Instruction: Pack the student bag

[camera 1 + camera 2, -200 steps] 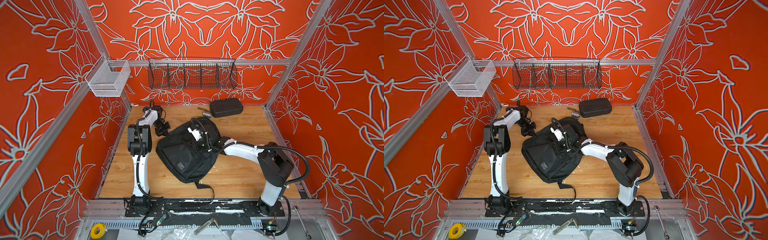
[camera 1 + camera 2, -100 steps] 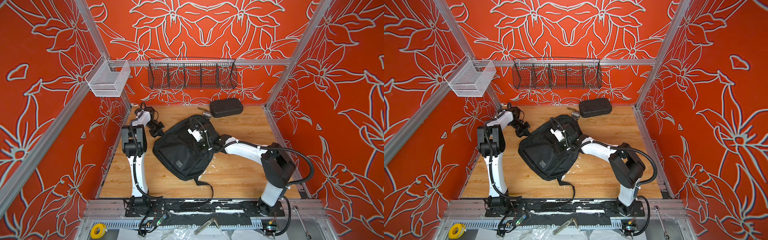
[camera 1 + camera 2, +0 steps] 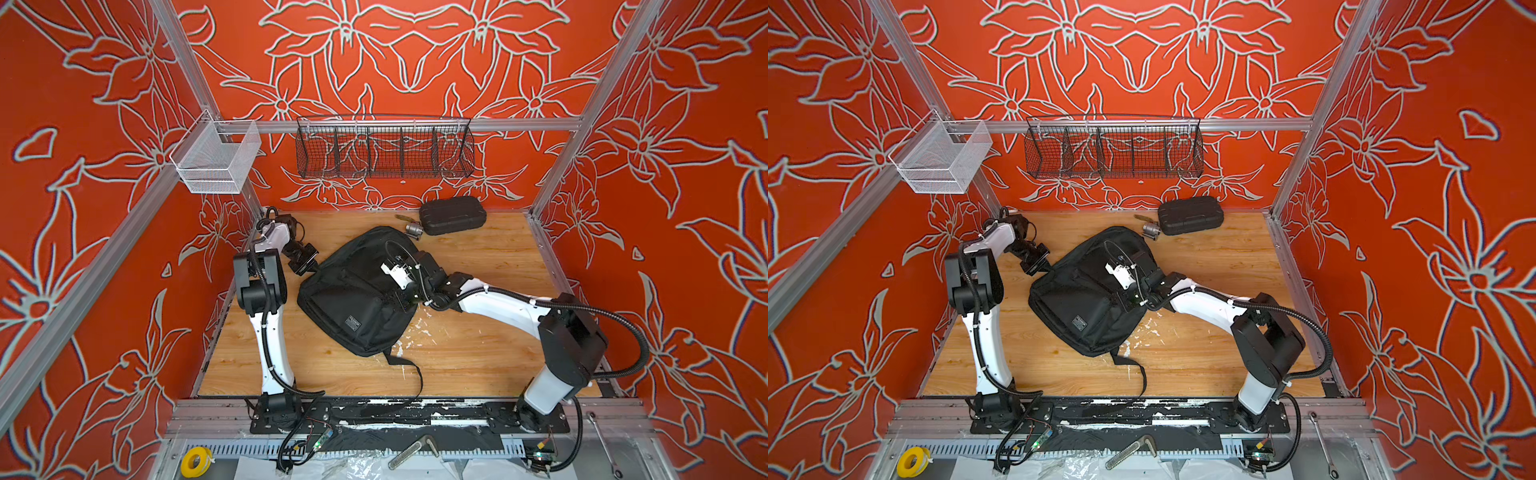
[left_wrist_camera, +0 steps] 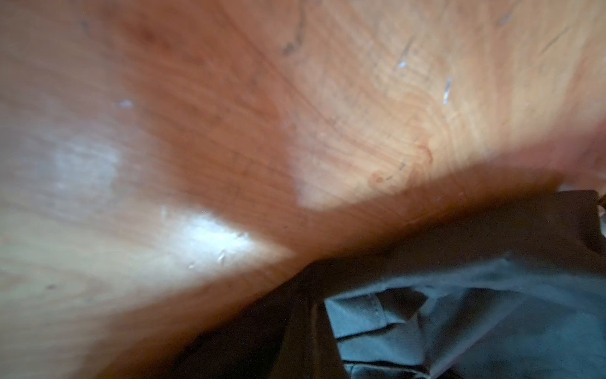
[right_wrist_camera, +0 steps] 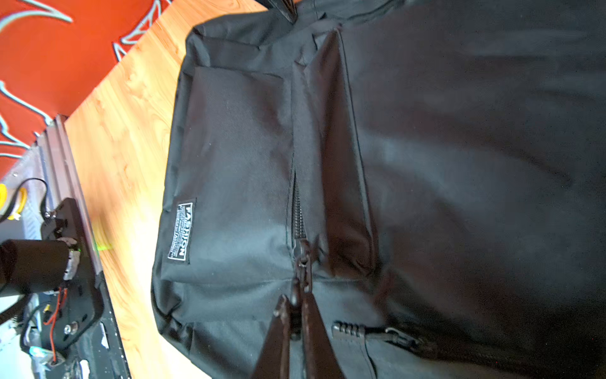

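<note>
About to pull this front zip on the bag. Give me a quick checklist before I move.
1. Right gripper fingers closed on the front pocket's zip pull: ok.
2. Left gripper shut at the far-left corner of the student bag: ok. Whether it actually pinches fabric: cannot tell, the wrist view is blurred.
3. Front pocket open: not ok, the visible zip teeth look meshed.
4. Strap out of the way: not ok, it trails to the table's front edge.
5. Black case packed: not ok, it lies at the back wall, outside the bag.
</note>
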`<state>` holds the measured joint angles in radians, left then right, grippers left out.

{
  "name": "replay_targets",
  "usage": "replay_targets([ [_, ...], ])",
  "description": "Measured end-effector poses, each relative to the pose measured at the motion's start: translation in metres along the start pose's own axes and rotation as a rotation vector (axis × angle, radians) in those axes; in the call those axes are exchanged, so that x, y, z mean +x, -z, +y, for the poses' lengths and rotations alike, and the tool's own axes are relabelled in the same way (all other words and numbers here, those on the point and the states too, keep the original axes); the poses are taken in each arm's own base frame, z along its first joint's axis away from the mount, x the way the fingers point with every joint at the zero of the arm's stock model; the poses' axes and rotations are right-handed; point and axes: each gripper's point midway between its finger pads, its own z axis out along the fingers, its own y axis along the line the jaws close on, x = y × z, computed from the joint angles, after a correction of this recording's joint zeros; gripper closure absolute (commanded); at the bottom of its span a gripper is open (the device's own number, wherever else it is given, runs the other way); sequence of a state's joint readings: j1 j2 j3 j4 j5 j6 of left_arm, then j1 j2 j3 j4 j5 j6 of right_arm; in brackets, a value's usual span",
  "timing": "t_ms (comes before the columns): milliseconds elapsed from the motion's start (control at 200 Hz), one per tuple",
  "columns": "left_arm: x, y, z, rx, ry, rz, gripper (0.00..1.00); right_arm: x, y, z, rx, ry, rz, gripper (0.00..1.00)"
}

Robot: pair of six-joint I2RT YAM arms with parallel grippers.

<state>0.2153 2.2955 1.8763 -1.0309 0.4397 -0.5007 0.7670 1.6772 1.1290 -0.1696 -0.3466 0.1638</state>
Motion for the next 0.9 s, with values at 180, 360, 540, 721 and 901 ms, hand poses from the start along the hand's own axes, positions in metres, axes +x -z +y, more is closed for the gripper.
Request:
replay_targets([
  [180,0.006,-0.002,-0.016,0.062,-0.056,0.023,1.0,0.014,-0.004,0.0,-0.018,-0.008,0.025,1.0],
  [360,0.017,-0.001,-0.073,0.078,-0.307,-0.024,1.0,0.016,-0.007,0.013,-0.056,0.0,0.024,1.0],
  [540,0.051,-0.011,-0.14,0.091,-0.552,-0.049,1.0,0.003,-0.021,0.015,-0.015,-0.049,-0.044,0.84],
  [721,0.079,-0.022,-0.16,0.095,-0.664,-0.022,0.92,-0.016,-0.013,0.001,0.096,-0.042,-0.129,0.53],
  [901,0.092,-0.024,-0.168,0.104,-0.728,-0.008,0.63,-0.042,0.018,-0.01,0.205,0.027,-0.226,0.36],
])
